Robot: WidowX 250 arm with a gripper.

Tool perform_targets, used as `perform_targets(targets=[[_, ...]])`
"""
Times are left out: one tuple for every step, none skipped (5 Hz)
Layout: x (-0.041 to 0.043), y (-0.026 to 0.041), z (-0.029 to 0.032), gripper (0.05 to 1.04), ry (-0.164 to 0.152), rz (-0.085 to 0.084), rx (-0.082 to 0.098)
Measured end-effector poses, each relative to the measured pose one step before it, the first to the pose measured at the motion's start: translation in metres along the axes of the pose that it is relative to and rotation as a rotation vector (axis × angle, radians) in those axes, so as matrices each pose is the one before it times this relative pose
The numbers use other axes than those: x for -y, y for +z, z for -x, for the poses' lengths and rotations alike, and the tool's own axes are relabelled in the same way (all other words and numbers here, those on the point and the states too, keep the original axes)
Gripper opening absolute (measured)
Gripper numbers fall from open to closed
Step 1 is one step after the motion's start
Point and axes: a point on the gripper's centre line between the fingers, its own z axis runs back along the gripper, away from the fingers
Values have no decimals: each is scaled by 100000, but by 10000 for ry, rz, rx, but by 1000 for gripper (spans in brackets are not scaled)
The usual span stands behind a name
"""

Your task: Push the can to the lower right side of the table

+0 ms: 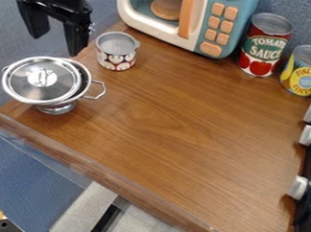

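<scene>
Jaws apart near lidded pot (47, 80)

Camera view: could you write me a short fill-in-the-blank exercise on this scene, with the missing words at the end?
The metal pot is mostly covered by a ____. The red can stands between the yellow-labelled can and the toy ____. The two fingers of the gripper are held ____, with nothing between them. The buttons are coloured ____.

Missing words, in order: lid; microwave; apart; orange.
</scene>
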Motion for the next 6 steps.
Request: perform_targets(targets=[[77,-673,205,999,197,82,-248],[-1169,-912,-1770,999,2274,-302,6],[-817,-1050,-1786,999,2476,-420,-46],[366,-619,-2374,999,2628,-357,482],[1250,-363,-2199,999,2289,-102,671],[1332,-2084,-1542,999,2120,-702,340]])
